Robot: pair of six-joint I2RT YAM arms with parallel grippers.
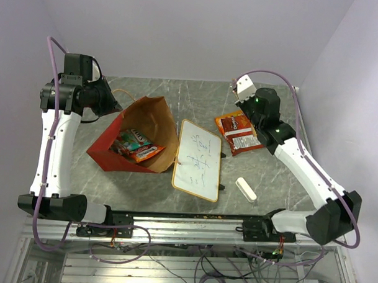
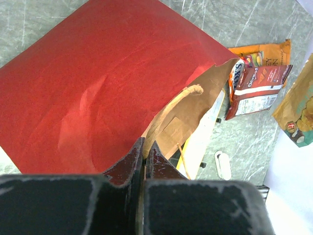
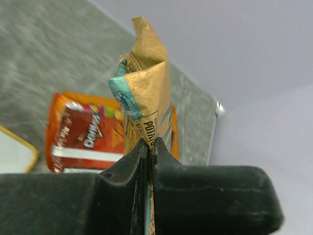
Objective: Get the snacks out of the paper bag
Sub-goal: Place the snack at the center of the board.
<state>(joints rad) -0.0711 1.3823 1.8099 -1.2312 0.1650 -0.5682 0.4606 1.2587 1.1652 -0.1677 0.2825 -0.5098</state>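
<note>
Right gripper (image 3: 148, 145) clamped shut on gold-and-teal potato chip packet (image 3: 146, 88), held aloft near Doritos packet (image 3: 83, 139), presumably for setting down; left gripper (image 2: 145, 148) pinched closed on red paper bag (image 2: 98, 83) rim, apparently steadying it; more snacks (image 1: 136, 144) inside.

From above, I can see the left gripper (image 2: 145, 149) at the paper bag's (image 1: 103, 152) far-left rim. The bag's wall is covering part of the snacks (image 1: 136, 146) inside. The Doritos packet (image 1: 244, 138) is hiding most of an orange packet (image 1: 225, 121). The left wrist view's right edge is cutting off the tan packet (image 2: 299, 105).
</note>
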